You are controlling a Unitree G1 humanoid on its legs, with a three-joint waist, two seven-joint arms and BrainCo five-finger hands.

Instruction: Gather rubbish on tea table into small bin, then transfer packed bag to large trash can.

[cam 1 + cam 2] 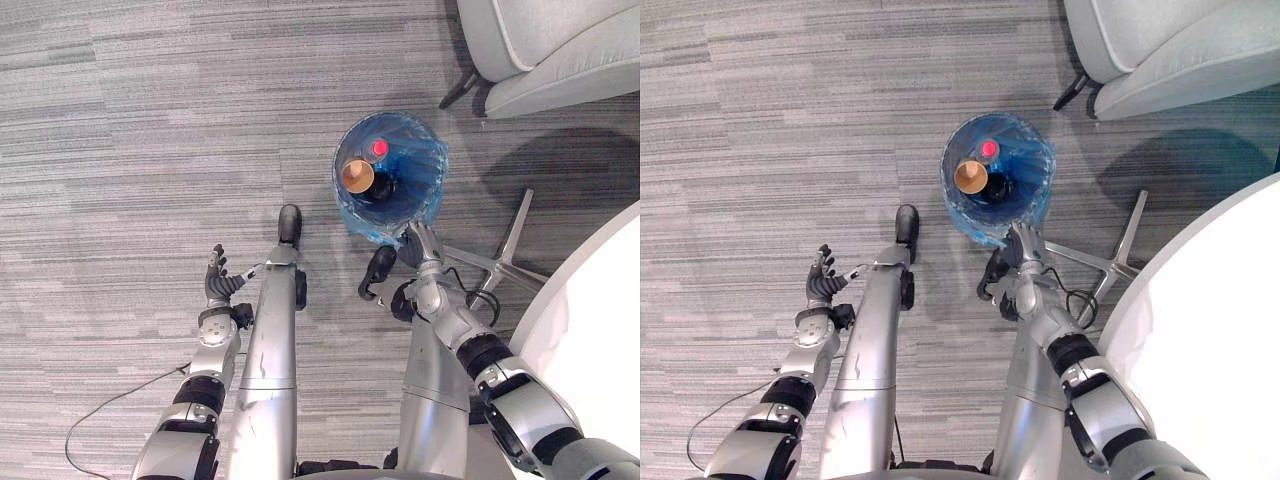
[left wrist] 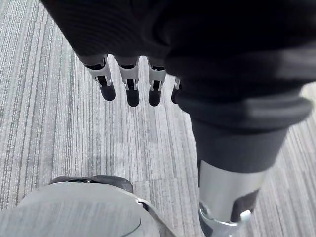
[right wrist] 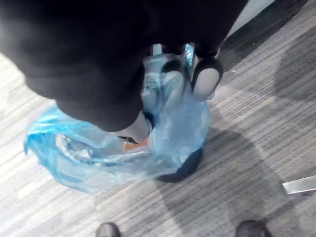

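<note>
A small bin lined with a blue bag (image 1: pixel 428 165) stands on the grey carpet. Inside it are a bottle with a red cap (image 1: pixel 380 148) and a brown paper cup (image 1: pixel 357 176). My right hand (image 1: pixel 422 252) is at the bin's near rim. In the right wrist view its fingers (image 3: pixel 207 79) and thumb are curled into the blue bag (image 3: pixel 98 158), pinching the plastic. My left hand (image 1: pixel 218 285) hangs apart to the left over bare carpet, holding nothing, its fingers (image 2: pixel 132 84) relaxed.
A grey armchair (image 1: pixel 560 50) stands beyond the bin at the upper right. A white round table (image 1: pixel 600 330) curves along the right edge, with a metal base leg (image 1: pixel 500 265) on the floor beside my right arm. Open carpet lies to the left.
</note>
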